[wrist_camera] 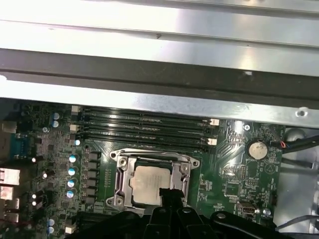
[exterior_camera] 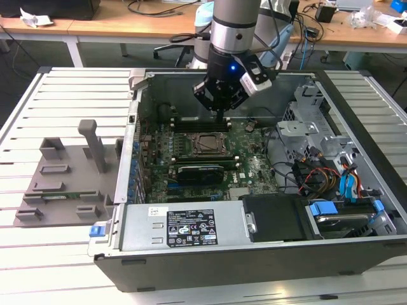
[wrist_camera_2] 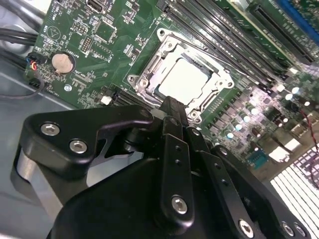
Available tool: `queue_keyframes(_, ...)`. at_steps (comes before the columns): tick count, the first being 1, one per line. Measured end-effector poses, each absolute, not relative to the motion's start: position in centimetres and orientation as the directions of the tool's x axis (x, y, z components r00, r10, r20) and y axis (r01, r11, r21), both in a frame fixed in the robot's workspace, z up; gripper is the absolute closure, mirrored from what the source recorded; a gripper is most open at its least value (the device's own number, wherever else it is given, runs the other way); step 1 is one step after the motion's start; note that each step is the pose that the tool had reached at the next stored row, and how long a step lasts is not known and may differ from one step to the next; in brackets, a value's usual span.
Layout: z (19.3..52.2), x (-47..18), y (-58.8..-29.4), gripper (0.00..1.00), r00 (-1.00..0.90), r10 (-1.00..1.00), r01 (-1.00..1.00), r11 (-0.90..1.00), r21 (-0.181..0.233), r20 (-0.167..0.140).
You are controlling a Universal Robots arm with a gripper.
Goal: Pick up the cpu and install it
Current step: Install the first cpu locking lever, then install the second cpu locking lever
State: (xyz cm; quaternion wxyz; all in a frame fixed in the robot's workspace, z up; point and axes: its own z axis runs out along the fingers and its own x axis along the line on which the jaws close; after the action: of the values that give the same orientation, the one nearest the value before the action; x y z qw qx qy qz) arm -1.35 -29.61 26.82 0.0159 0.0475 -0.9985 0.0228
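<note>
Silvery metal shows where the cpu (wrist_camera_2: 185,78) lies flat inside the socket frame (wrist_camera_2: 149,74) on the green motherboard (wrist_camera: 234,172), so it looks already seated in its place rather than carried. In both wrist views the chip sits squarely within the frame, its edges lined up with the frame's sides, and the gripper (wrist_camera_2: 172,107) hangs just above the chip's nearer edge, its black fingers pressed together into one narrow tip and holding nothing. The chip is square, so it has no long axis to speak of; it lies straight ahead of and below the fingertip, close but seemingly not touching. In the exterior view the arm reaches down into the open computer case (exterior_camera: 191,254), with the gripper (exterior_camera: 220,115) over the far part of the board, just beyond the socket. A grey plastic tray (exterior_camera: 57,184) rests right beside the case on the slatted table (exterior_camera: 38,254), on the exterior view's left.
</note>
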Motion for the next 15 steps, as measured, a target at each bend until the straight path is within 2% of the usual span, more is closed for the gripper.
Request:
queue_keyframes(7,28.8,-1.4,-29.6,0.89,-0.995,-0.094,-0.096,0.994,-0.047,0.034)
queue_keyframes(15,28.9,-1.4,-29.6,0.89,-0.995,-0.094,-0.096,0.994,-0.046,0.034)
